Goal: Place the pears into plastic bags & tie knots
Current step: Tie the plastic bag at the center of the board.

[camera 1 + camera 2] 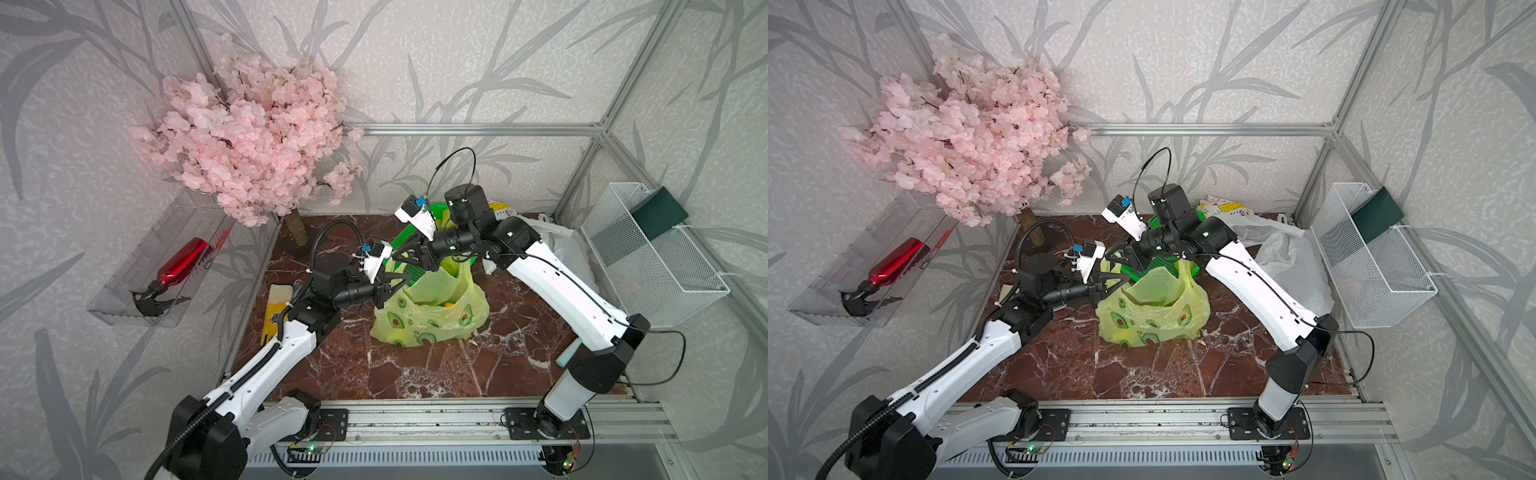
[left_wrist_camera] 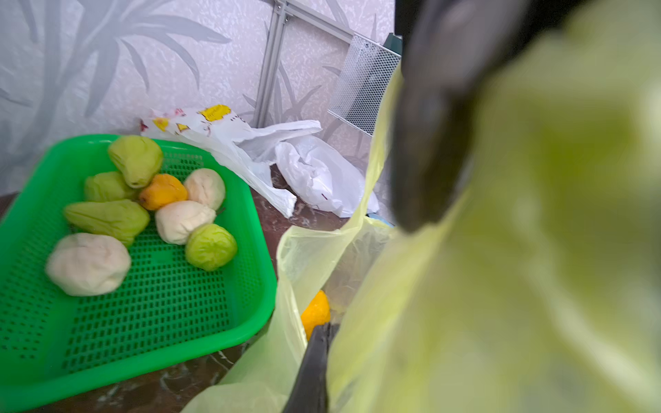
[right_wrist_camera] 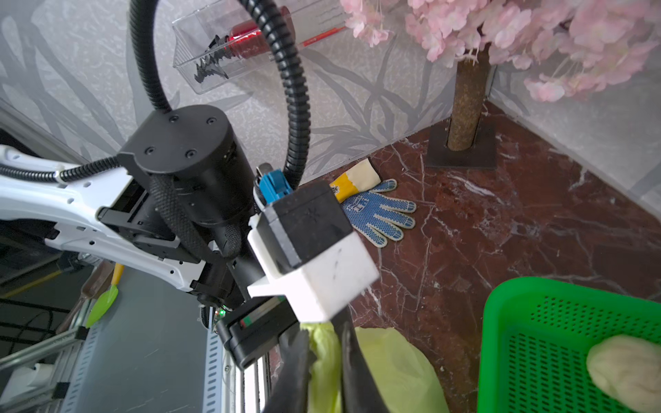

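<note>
Bagging, top views: the yellow-green bag (image 1: 436, 307) is seen mid-table, just beside the green basket (image 1: 403, 240), and both arms are crowded at its mouth.
Jaws, left: the left gripper (image 1: 388, 286) is draped in bag film. It is nearly shut on the film.
Jaws, right: the right gripper (image 1: 409, 255) is set at the bag's far handle.
Left wrist view: eight pears (image 2: 182, 221) are counted in the basket. An orange pear (image 2: 316, 314) is glimpsed inside the bag, and white bags (image 2: 314, 171) are seen crumpled behind.
Right wrist view: a bunched handle of the bag is pinched between the right jaws.
Step judged: the handles are being gathered for the knot.
Next move: the second handle must be secured and crossed over gently, since the film is thin.
Writing: an avocado print (image 1: 395, 318) is made out on the bag. Lettering on the yellow label (image 2: 214, 112) is too blurred to be read.
</note>
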Robot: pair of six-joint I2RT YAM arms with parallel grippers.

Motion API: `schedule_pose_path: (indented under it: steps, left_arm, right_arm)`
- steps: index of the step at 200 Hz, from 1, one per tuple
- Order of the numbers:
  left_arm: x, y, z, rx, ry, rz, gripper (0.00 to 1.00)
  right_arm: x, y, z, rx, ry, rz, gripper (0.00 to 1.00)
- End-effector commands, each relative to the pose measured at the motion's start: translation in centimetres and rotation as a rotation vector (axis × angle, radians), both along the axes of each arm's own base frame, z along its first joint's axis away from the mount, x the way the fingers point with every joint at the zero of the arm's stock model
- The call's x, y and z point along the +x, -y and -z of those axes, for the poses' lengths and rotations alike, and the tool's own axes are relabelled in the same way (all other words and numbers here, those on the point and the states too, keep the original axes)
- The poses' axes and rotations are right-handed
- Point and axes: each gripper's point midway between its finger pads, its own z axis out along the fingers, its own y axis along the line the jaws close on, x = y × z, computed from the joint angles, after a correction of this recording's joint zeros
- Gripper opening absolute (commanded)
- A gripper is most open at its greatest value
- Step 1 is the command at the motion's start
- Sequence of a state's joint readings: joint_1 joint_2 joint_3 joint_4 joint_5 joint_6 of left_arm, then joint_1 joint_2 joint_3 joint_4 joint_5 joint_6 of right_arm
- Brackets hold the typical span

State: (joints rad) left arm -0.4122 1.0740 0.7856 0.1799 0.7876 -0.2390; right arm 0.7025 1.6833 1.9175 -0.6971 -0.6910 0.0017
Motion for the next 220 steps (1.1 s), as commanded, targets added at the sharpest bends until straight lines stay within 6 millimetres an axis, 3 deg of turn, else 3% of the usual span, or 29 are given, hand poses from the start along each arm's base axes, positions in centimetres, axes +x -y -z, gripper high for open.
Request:
schedule_pose_path:
  steps: [1, 34, 68, 120, 132, 146, 153, 167, 182, 203, 220]
  left_arm:
    - [0.7, -1.5, -2.7, -0.021, 0.094, -0.094, 0.34]
    - [1.5, -1.9, -3.2, -0.008, 0.195, -0.161, 0.41]
    - [1.8, -0.9, -2.7, 0.051, 0.259, -0.128, 0.43]
    - [2.7, -0.7, -1.2, 0.145, 0.308, -0.196, 0.39]
    - [2.8, -0.8, -0.9, 0.159, 0.311, -0.205, 0.31]
    - [3.0, -0.9, -0.9, 0.167, 0.315, -0.218, 0.09]
    - [3.0, -0.9, -0.8, 0.174, 0.312, -0.221, 0.00]
    - [3.2, -1.1, -0.5, 0.192, 0.293, -0.231, 0.00]
    - [4.0, -1.9, -0.3, 0.197, 0.238, -0.298, 0.00]
    - [4.2, -2.3, 0.0, 0.210, 0.204, -0.314, 0.00]
    - [4.2, -2.0, 0.1, 0.217, 0.169, -0.294, 0.00]
  right_arm:
    - [0.6, 0.7, -2.4, 0.105, -0.078, 0.057, 0.09]
    - [1.0, 0.2, -2.4, 0.130, -0.206, 0.164, 0.00]
    - [2.3, 0.7, -1.3, 0.136, -0.280, 0.289, 0.00]
    - [3.0, 0.4, -1.7, 0.196, -0.387, 0.343, 0.00]
    - [2.9, 0.3, -1.8, 0.203, -0.391, 0.333, 0.00]
    - [2.9, 0.2, -2.1, 0.220, -0.425, 0.325, 0.00]
    - [2.8, 0.4, -2.4, 0.227, -0.425, 0.312, 0.07]
    - [2.6, 2.3, -3.7, 0.244, -0.374, 0.293, 0.31]
    - [1.8, 5.6, -4.5, 0.208, -0.252, 0.323, 0.49]
    - [0.8, 11.0, -3.4, 0.179, -0.119, 0.425, 0.58]
    - [0.3, 15.4, -1.4, 0.189, -0.072, 0.504, 0.61]
